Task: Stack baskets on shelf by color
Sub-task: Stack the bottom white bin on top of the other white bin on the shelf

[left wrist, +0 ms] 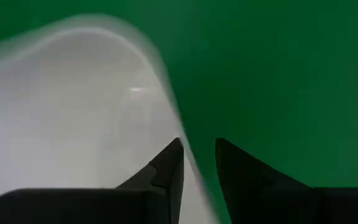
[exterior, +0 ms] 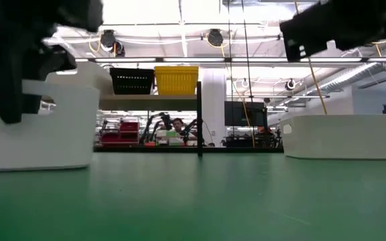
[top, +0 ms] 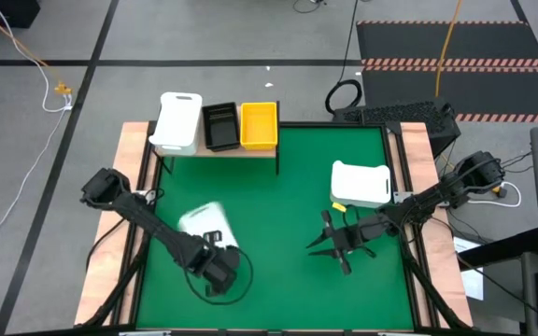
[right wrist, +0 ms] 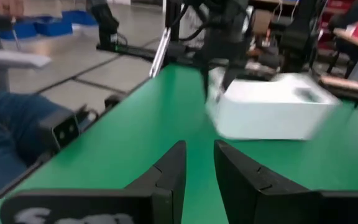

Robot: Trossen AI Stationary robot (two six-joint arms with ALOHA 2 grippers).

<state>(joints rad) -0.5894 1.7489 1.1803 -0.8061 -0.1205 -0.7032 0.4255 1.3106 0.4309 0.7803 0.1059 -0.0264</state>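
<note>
White basket (top: 204, 222), rounded corners, blurred, over green mat (top: 288, 187) near left edge; left gripper (left wrist: 197, 163) fingers parted astride its wall. Another white basket (top: 361, 183) lies at mat's right. Shelf (top: 215, 149) carries white, black, yellow baskets. Right gripper (right wrist: 199, 163) empty, fingers slightly apart.

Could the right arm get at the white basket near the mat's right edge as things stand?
Probably yes. The right gripper hangs empty over bare green mat, and that white basket sits close beside the arm with nothing between them. The left gripper is busy on another white basket across the mat.
</note>
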